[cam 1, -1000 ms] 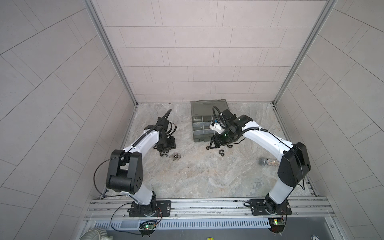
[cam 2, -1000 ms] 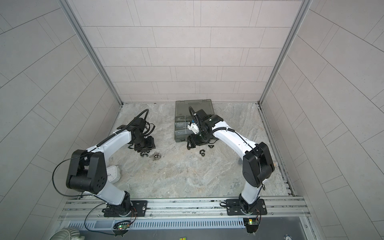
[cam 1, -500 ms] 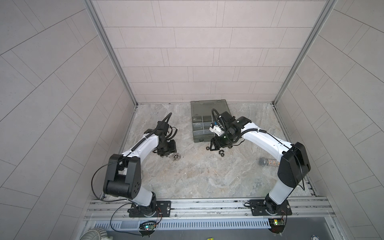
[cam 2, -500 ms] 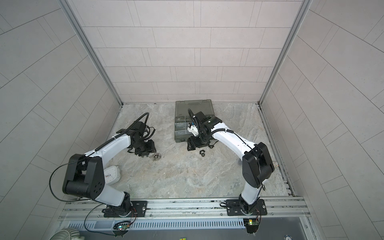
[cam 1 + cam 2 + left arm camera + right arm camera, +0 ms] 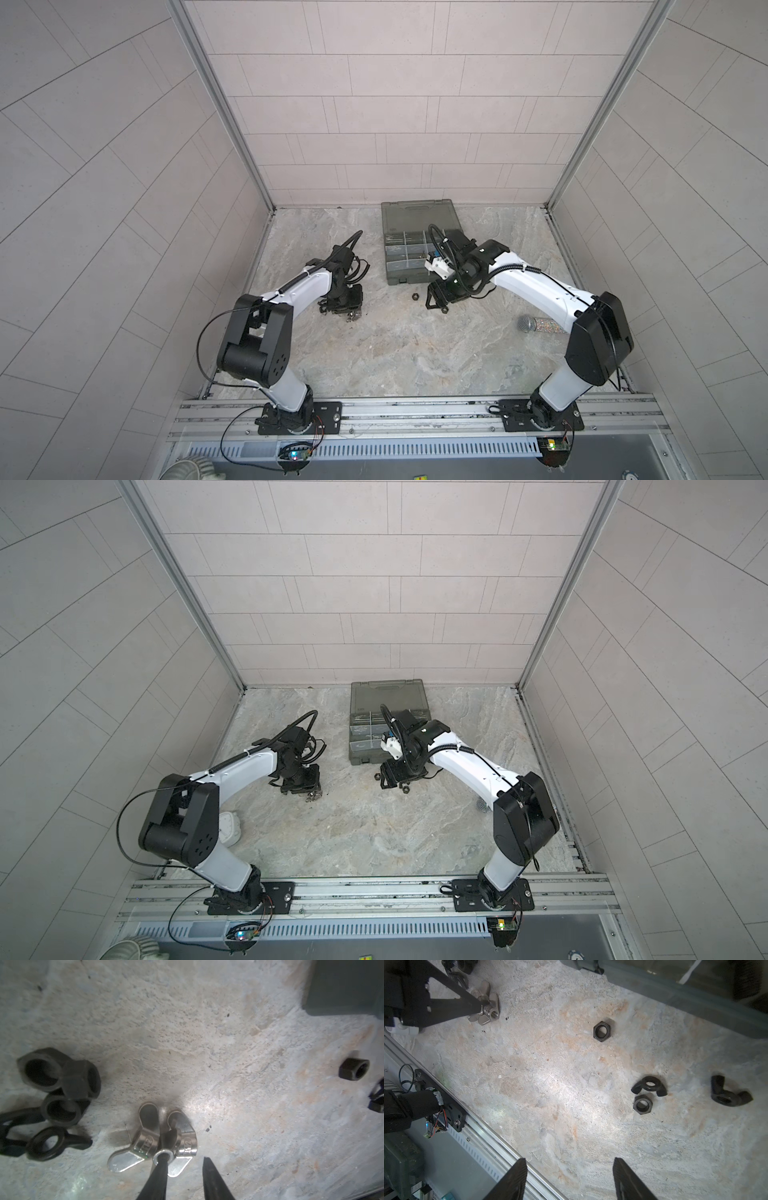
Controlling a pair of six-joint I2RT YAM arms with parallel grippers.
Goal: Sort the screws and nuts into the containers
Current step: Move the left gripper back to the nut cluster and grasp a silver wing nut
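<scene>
Our left gripper [image 5: 185,1157] has narrowed onto a silver wing nut [image 5: 188,1145], grasp unfinished; right gripper [image 5: 569,1159] hangs open, empty.

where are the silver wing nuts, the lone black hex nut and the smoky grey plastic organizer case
silver wing nuts [image 5: 145,1144]: left wrist view, one nut's stamped body
lone black hex nut [image 5: 602,1039]: right wrist view, its rim
smoky grey plastic organizer case [image 5: 417,216]: a top view, open lid
</scene>
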